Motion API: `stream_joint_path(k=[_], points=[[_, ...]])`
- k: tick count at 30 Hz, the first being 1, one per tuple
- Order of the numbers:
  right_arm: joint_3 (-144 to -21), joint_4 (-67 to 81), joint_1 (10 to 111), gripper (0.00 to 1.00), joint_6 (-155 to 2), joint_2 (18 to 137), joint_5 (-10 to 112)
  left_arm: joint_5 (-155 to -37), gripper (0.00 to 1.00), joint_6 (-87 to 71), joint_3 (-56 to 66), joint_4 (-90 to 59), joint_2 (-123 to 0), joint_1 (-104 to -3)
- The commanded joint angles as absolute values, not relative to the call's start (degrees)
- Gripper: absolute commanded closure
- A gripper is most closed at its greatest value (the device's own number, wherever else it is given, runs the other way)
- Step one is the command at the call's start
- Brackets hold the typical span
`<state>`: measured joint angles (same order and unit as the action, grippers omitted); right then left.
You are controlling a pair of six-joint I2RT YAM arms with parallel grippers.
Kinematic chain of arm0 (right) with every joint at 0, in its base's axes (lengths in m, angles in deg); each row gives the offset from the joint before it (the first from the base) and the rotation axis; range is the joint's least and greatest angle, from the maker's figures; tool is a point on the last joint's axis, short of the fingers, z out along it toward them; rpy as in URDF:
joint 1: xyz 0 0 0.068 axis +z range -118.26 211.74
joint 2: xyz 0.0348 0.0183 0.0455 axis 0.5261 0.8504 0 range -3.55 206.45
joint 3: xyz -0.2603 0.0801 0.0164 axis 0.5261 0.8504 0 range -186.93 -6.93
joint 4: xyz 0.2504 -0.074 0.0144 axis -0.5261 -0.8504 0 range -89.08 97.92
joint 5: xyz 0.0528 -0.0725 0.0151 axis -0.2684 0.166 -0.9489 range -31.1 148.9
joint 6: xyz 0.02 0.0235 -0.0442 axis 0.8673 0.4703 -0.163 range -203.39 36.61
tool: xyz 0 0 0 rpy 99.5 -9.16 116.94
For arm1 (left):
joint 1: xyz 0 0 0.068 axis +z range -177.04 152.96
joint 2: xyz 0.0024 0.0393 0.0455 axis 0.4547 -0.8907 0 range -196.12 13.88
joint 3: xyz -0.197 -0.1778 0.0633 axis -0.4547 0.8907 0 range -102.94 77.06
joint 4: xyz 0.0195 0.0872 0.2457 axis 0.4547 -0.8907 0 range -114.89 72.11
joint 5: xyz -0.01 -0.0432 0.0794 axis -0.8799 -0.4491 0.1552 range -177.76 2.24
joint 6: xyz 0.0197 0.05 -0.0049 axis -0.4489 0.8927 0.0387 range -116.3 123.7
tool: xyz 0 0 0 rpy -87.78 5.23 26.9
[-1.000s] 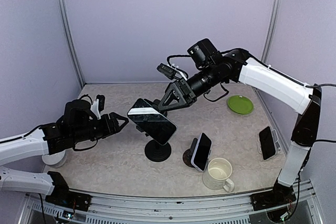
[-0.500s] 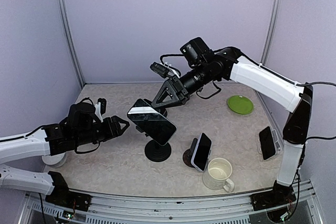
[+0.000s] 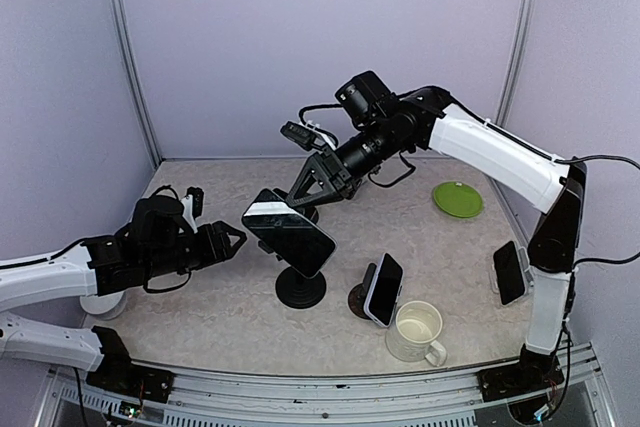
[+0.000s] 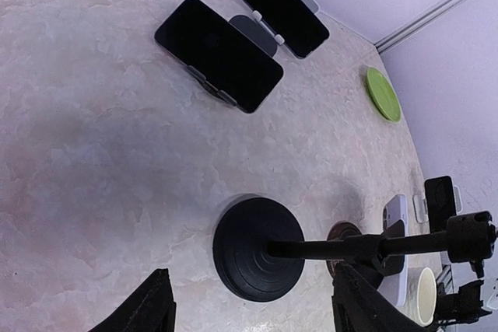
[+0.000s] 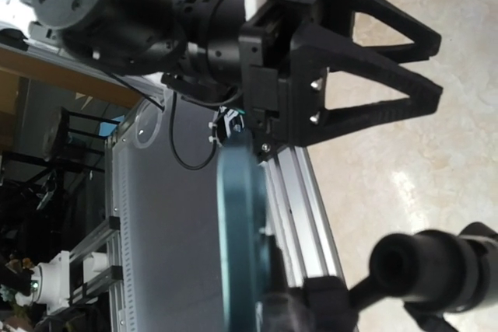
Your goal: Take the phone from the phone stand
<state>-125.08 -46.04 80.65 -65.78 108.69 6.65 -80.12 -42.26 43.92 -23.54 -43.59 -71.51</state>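
Note:
A dark phone (image 3: pixel 288 232) with a white band at its top sits tilted in the clamp of a black phone stand (image 3: pixel 300 289) with a round base, mid-table. My left gripper (image 3: pixel 232 239) is open, level with the phone and just left of it, not touching. In the left wrist view its fingertips (image 4: pixel 148 309) straddle the stand's base (image 4: pixel 257 248) from a distance. My right gripper (image 3: pixel 303 199) is open just behind and above the phone's upper edge. The right wrist view shows the phone's teal edge (image 5: pixel 241 231) close up, with the left gripper (image 5: pixel 373 60) beyond it.
A white-backed phone on a small stand (image 3: pixel 384 289) and a cream mug (image 3: pixel 417 331) stand right of the stand. A green plate (image 3: pixel 458 199) lies at the back right and another phone (image 3: pixel 509 272) at the far right. Two more dark phones (image 4: pixel 220 54) lie behind the stand.
My right arm has swung left and drawn its open gripper closer behind the phone's upper edge. The left gripper has barely moved. The phone stays in the stand.

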Motion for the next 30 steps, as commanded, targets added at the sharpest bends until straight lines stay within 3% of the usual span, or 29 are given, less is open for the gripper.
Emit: stream_joint_path(k=[1, 4, 13, 17, 22, 30], points=[[-128.4, -49.6, 81.4, 0.65, -66.3, 110.3, 7.7, -78.8, 0.33, -40.6, 42.0, -24.2, -43.4, -71.9], [-131.1, -52.7, 81.4, 0.6, -67.0, 111.5, 9.2, -78.5, 0.33, -40.3, 41.8, -24.4, -43.3, -71.9], [-131.0, -54.3, 81.4, 0.72, -67.0, 110.9, 9.5, -78.2, 0.32, -39.6, 41.7, -24.6, -43.2, -71.9], [-130.4, -55.0, 81.4, 0.62, -67.3, 110.5, 9.3, -77.9, 0.32, -39.3, 41.3, -25.0, -42.9, -71.9], [-129.9, -55.8, 81.3, 0.63, -67.9, 110.2, 9.9, -77.9, 0.32, -39.3, 41.4, -25.0, -42.8, -71.9], [-131.3, -54.3, 81.4, 0.83, -66.7, 110.5, 9.3, -78.1, 0.32, -38.9, 41.3, -25.1, -42.6, -71.9]])
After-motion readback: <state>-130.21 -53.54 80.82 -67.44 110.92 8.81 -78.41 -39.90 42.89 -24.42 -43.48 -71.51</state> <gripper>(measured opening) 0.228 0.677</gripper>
